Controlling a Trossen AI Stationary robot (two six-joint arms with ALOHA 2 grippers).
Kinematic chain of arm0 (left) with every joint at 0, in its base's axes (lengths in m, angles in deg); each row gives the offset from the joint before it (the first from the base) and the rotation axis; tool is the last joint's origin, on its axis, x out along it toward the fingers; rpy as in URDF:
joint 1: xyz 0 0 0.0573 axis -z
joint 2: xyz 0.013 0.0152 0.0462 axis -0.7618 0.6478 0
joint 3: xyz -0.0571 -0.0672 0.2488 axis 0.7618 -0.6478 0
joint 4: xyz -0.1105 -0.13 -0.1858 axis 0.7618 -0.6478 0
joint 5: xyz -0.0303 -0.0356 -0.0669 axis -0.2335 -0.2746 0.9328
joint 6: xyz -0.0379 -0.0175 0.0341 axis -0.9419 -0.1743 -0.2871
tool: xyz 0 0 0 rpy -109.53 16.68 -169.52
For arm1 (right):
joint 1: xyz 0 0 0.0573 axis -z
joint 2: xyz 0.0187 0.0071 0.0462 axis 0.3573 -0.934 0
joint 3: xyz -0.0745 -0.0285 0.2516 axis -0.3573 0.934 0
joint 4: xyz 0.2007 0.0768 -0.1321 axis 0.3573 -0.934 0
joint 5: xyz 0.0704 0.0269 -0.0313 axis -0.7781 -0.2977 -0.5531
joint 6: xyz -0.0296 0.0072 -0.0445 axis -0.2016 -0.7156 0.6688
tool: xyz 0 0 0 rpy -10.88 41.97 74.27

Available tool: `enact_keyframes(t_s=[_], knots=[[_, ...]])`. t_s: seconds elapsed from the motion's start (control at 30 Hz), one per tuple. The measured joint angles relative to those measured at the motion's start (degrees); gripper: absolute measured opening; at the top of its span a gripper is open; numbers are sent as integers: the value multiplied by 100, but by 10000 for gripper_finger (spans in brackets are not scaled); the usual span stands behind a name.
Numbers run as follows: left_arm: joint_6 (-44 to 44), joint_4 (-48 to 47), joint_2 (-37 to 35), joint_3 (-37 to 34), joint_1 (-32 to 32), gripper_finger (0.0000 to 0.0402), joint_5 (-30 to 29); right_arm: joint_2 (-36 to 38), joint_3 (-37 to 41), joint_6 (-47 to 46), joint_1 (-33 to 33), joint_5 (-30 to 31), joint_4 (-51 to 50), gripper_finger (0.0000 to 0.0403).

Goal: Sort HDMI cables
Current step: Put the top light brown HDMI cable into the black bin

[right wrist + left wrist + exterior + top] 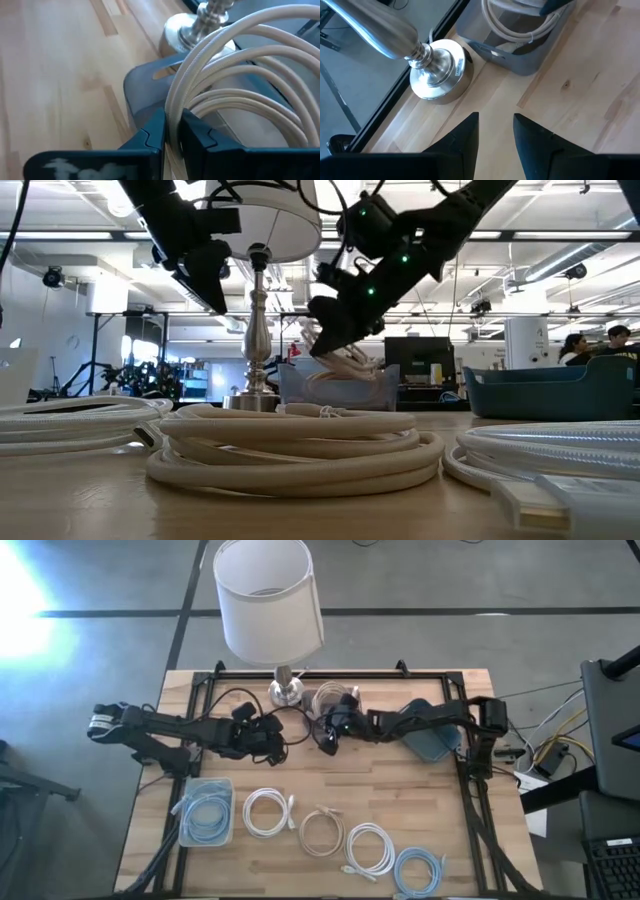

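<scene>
My right gripper [172, 120] is shut on a beige HDMI cable coil [225, 60] over a grey bin [145, 85] beside the lamp base [200, 30]; in the high view it sits at table centre [330, 730]. My left gripper [495, 122] hangs open above bare wood just left of it [272, 740], touching nothing. A light blue coil lies in a blue bin [205, 810]. A white coil [268, 812], a beige coil [322, 832], a white coil [370, 848] and a light blue coil [420, 870] lie flat along the near edge. My right gripper pinches several strands of the beige coil's rim [174, 102] between its two fingers, which lie across the strands. It comes slanting down from the table's right [335, 330]. The coil spreads away from the fingers, and its lower loops [345, 365] reach down into the grey bin [340, 390].
The lamp [268, 600] stands at the far edge, its metal base [437, 75] close to the grey bin [530, 55]. A dark teal bin [435, 745] sits under the right arm. Bare wood lies between the arms and the row of coils.
</scene>
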Motion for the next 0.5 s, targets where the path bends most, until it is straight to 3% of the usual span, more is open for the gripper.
enact_keyframes(t_s=[0.17, 0.5], knots=[[-2, -9, 0, 0, 0, 125, 3, -221, -130, -20, 2, 345, -51, 42], [-7, -14, -2, 0, 0, 125, 9, -266, -420, -129, 11, 446, -623, 115]])
